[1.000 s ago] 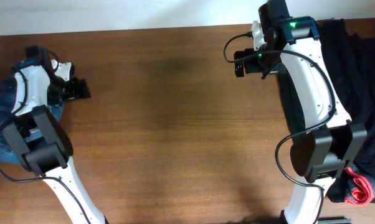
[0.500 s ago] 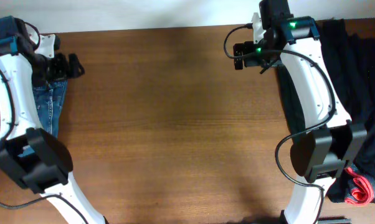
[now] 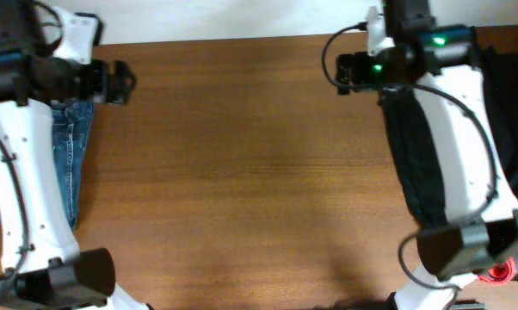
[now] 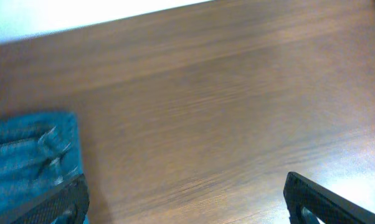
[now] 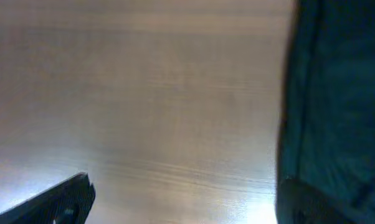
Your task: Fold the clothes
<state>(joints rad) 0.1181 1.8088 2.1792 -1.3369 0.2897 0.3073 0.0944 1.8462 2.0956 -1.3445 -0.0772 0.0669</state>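
The blue denim jeans [image 3: 68, 159] lie along the table's left edge, partly under my left arm. In the left wrist view their edge [image 4: 32, 155] shows at the lower left. My left gripper [image 3: 121, 82] is open and empty, just right of the jeans' far end; its fingers [image 4: 187, 208] span bare wood, the left finger over denim. My right gripper [image 3: 345, 72] is open and empty near the far edge, left of the black garments; in its wrist view the fingers [image 5: 184, 202] span bare wood.
Black garments [image 3: 414, 155] are piled along the right side under my right arm and show in the right wrist view [image 5: 337, 93]. A small red-pink item [image 3: 500, 274] lies at the front right. The brown wooden table [image 3: 242, 172] ends at a white wall at the back.
My left arm has swung up and toward the far edge, its gripper now right of the jeans' end; the jeans lie as before. My right gripper shifted slightly right.
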